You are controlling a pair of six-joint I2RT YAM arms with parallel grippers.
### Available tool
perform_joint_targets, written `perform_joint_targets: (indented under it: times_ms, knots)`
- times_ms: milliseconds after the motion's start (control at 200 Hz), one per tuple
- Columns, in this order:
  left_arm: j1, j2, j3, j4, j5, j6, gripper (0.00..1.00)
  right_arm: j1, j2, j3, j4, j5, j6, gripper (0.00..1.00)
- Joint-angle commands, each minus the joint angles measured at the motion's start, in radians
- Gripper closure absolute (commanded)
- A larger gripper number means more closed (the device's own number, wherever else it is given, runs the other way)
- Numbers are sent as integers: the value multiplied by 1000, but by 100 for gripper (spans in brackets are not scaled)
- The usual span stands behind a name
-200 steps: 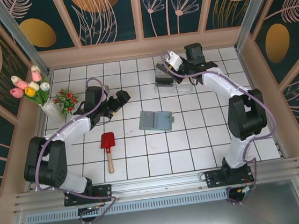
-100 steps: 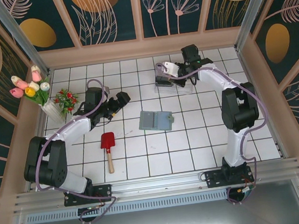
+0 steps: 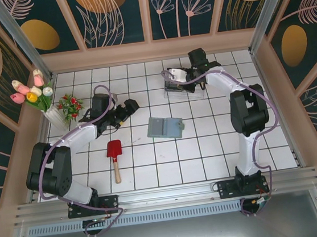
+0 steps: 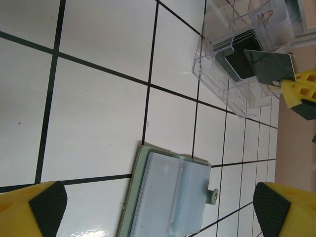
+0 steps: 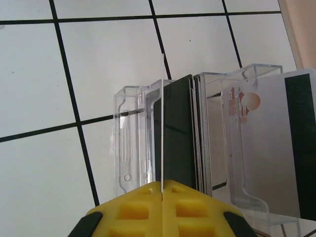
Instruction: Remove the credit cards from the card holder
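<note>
On the white tiles [image 3: 207, 147], the right gripper [image 5: 161, 197] pinches a card [image 5: 161, 123] over the box [image 5: 131, 143]. Lower it straight into a slot. The left gripper [image 4: 158, 206] is spread wide.

Grey-green card holder [image 4: 165, 197], opened flat on the tiles with its blue-grey pockets up, lying just ahead of the wide-spread left jaws. One dark credit card [image 4: 270, 67] pinched by its end in the closed right jaws, jutting straight forward. More dark cards [image 5: 178, 133] and a white, black-striped card back [image 5: 291, 148] standing on edge just beyond those jaws, to their right.
</note>
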Motion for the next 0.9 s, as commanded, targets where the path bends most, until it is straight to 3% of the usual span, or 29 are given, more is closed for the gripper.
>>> perform_joint_targets:
  times_ms: [0,896]
  knots:
    - [3,16,-10,14,24,4,2,8,26,45,-25,17,-36,100]
    - [3,46,-32,68,68,-12,1,12,113,121,-64,43,-24,98]
